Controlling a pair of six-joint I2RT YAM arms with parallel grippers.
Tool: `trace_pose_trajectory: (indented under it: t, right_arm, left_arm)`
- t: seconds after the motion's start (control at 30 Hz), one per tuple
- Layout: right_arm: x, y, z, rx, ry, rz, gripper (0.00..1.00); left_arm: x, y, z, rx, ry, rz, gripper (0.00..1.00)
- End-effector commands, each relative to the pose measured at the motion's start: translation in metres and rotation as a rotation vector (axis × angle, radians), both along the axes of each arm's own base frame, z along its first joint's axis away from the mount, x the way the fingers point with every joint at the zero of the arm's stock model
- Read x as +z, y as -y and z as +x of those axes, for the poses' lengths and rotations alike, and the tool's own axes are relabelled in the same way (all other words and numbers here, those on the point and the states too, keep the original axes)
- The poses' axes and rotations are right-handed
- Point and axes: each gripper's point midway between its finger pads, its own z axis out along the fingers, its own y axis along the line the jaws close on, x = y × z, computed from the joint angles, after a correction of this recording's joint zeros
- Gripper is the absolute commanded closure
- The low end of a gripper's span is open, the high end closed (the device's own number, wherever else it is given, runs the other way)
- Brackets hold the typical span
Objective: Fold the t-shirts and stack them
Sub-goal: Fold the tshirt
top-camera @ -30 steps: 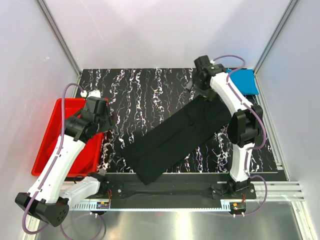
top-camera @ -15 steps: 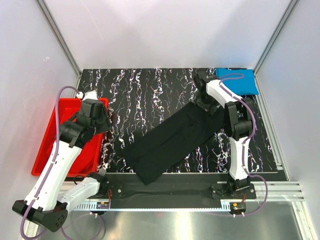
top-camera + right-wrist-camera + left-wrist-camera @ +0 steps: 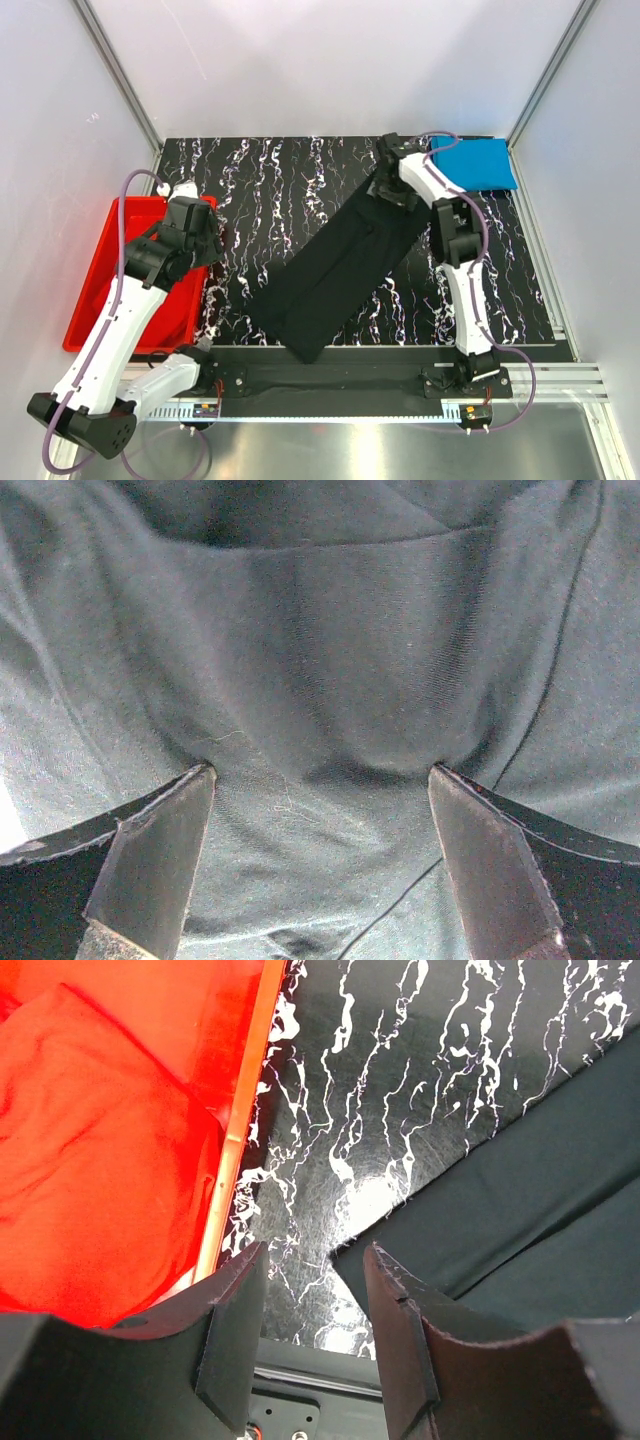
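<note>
1. Black t-shirt (image 3: 335,265) is lying diagonally across the table (image 3: 270,190).
2. Right gripper (image 3: 320,770), jaws spread, is pressing its far end.
3. Left gripper (image 3: 315,1255), jaws parted and empty, is hovering beside the red tub (image 3: 88,300).

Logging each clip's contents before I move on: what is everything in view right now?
black shirt: one, black, spread diagonally across mid-table
blue shirt: one, blue, folded, far right corner of the table
red shirt: one, red, inside the tub
tub: one, red, at the table's left edge
table: one, black with white veins
left fingers: two, black, open, over the table beside the tub's rim
right fingers: two, black, open, on the black shirt's far end
</note>
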Motion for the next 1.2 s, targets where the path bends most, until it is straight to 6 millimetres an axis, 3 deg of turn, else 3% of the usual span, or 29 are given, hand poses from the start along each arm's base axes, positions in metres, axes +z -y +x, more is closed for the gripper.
trace_pose_trajectory:
  t: [0.0,0.07,0.1,0.13,0.17,0.27,0.3,0.43,0.47,0.57,0.6,0.63,0.67,0.73,0.77,0.8,0.83,0.87,0.9,0.93,0.97,1.0,1.03,1.07,1.1,1.17]
  right_arm:
    - [-0.039,-0.063,0.003,0.332,-0.034,0.050,0.05]
    - [-0.026,-0.086,0.018,0.424,0.032,0.057,0.04]
    - [-0.034,-0.096,0.019,0.494,0.027,0.088,0.04]
    - [-0.023,-0.103,0.031,0.513,0.074,0.097,0.04]
    - [-0.032,-0.105,0.036,0.554,0.075,0.092,0.03]
    - [-0.012,-0.119,0.068,0.635,0.201,0.095,0.03]
    - [-0.018,-0.121,0.074,0.678,0.219,0.082,0.03]
    - [0.026,-0.139,0.113,0.737,0.429,0.095,0.01]
    - [0.052,-0.141,0.123,0.727,0.498,0.100,0.00]
    - [0.093,-0.139,0.123,0.699,0.549,0.126,0.00]
    - [0.126,-0.138,0.119,0.689,0.586,0.139,0.00]
    - [0.139,-0.136,0.114,0.688,0.586,0.150,0.00]
    - [0.168,-0.136,0.096,0.703,0.579,0.182,0.00]
    - [0.174,-0.133,0.069,0.719,0.508,0.219,0.00]
    - [0.198,-0.130,0.045,0.734,0.485,0.251,0.00]
    - [0.202,-0.125,0.031,0.732,0.453,0.258,0.00]
    - [0.180,-0.119,0.010,0.727,0.354,0.263,0.00]
    - [0.200,-0.114,-0.014,0.732,0.339,0.290,0.00]
    - [0.199,-0.112,-0.030,0.734,0.304,0.309,0.00]
    - [0.171,-0.107,-0.054,0.733,0.203,0.334,0.00]
    - [0.192,-0.109,-0.075,0.750,0.229,0.385,0.00]
    - [0.187,-0.111,-0.092,0.759,0.207,0.410,0.03]
    - [0.159,-0.109,-0.114,0.760,0.135,0.425,0.03]
    - [0.167,-0.107,-0.131,0.772,0.148,0.421,0.05]
    - [0.143,-0.108,-0.157,0.783,0.071,0.410,0.10]
    - [0.143,-0.110,-0.181,0.800,0.080,0.408,0.21]
  left_arm:
    - [0.000,-0.005,-0.001,0.008,0.006,0.026,0.51]
    - [-0.003,-0.006,-0.003,0.018,-0.002,0.023,0.51]
    - [-0.007,-0.006,-0.003,0.021,-0.014,0.023,0.51]
    - [-0.009,-0.005,-0.004,0.023,-0.021,0.022,0.51]
    - [-0.011,-0.004,-0.005,0.024,-0.031,0.015,0.52]
    - [-0.025,0.000,-0.009,0.009,-0.070,0.002,0.53]
    - [-0.027,0.001,-0.011,0.017,-0.084,-0.003,0.53]
    - [-0.041,0.009,-0.021,-0.019,-0.148,-0.034,0.50]
    - [-0.045,0.010,-0.023,-0.025,-0.165,-0.037,0.49]
    - [-0.060,0.018,-0.027,-0.052,-0.201,-0.063,0.44]
    - [-0.065,0.022,-0.027,-0.072,-0.212,-0.074,0.39]
    - [-0.071,0.031,-0.026,-0.109,-0.232,-0.105,0.38]
    - [-0.079,0.034,-0.025,-0.119,-0.273,-0.102,0.38]
    - [-0.090,0.044,-0.026,-0.150,-0.324,-0.134,0.38]
    - [-0.093,0.048,-0.022,-0.166,-0.331,-0.139,0.37]
    - [-0.102,0.052,-0.021,-0.177,-0.369,-0.139,0.37]
    - [-0.104,0.057,-0.020,-0.196,-0.384,-0.154,0.37]
    - [-0.108,0.057,-0.017,-0.205,-0.396,-0.144,0.37]
    - [-0.112,0.059,-0.014,-0.207,-0.414,-0.137,0.37]
    - [-0.114,0.064,-0.011,-0.224,-0.417,-0.154,0.37]
    - [-0.115,0.066,-0.009,-0.233,-0.421,-0.154,0.37]
    - [-0.117,0.066,-0.008,-0.232,-0.431,-0.154,0.37]
    - [-0.122,0.070,-0.006,-0.233,-0.447,-0.162,0.38]
    - [-0.123,0.072,-0.005,-0.233,-0.452,-0.172,0.38]
    - [-0.126,0.075,-0.006,-0.235,-0.465,-0.185,0.38]
    - [-0.133,0.080,-0.007,-0.233,-0.497,-0.203,0.38]
